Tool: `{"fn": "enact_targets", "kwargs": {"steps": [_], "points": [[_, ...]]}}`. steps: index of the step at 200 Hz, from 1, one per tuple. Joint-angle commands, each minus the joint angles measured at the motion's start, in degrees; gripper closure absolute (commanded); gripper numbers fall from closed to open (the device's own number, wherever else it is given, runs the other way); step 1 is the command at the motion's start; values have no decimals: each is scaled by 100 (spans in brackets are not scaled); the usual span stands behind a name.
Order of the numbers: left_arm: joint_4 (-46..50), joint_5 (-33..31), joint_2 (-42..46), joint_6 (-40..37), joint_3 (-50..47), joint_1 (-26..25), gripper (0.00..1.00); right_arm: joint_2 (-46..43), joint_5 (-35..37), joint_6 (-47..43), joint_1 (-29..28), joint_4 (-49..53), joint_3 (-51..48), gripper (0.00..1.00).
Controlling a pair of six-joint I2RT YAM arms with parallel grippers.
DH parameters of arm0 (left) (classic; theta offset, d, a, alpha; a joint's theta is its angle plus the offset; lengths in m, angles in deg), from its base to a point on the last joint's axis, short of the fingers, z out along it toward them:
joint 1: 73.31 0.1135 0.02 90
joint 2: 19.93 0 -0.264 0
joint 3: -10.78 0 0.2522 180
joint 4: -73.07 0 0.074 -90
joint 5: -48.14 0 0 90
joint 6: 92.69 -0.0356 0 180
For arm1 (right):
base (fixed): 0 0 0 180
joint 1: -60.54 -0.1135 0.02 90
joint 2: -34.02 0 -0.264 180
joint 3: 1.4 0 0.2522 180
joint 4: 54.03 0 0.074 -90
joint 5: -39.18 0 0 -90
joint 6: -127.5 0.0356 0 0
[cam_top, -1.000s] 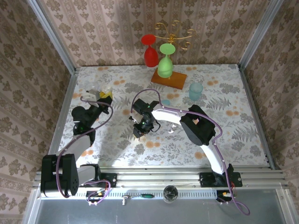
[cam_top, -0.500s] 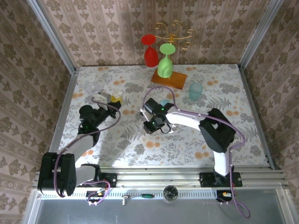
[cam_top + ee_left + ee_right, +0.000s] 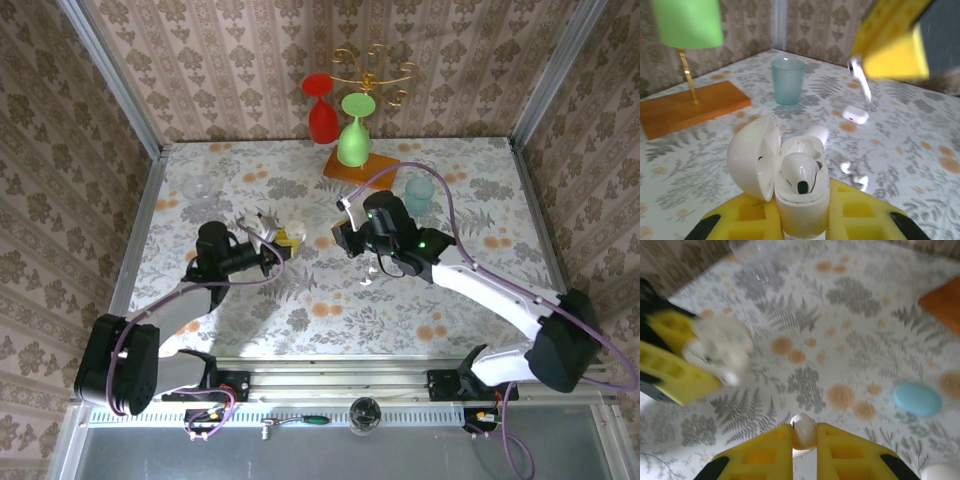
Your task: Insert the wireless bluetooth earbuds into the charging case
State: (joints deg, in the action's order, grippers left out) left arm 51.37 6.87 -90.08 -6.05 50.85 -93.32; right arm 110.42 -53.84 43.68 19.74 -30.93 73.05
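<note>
The right jaws have been swung rightward, the left jaws brought toward centre. A white earbud (image 3: 803,431) is pinched in the right; the open charging case (image 3: 801,200), one bud (image 3: 799,175) seated, is clamped in the left, judged ready for insertion.

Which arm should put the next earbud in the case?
Probably the right. The right gripper pinches a white earbud; the left gripper just holds the open charging case ready.
</note>
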Motion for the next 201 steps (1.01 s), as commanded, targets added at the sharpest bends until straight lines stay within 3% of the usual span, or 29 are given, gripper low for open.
{"fn": "enact_targets", "kwargs": {"steps": [1,68,201], "points": [[616,601,-55,-418,375,-163,100,-266,-465,-340,-15,-417,-3,83],[730,1042,-107,-307,635,-396,100,-50,-1099,-564,-178,-436,287,83],[577,1220,-70,-219,621,-406,100,283,-1027,-608,-271,-317,304,83]]}}
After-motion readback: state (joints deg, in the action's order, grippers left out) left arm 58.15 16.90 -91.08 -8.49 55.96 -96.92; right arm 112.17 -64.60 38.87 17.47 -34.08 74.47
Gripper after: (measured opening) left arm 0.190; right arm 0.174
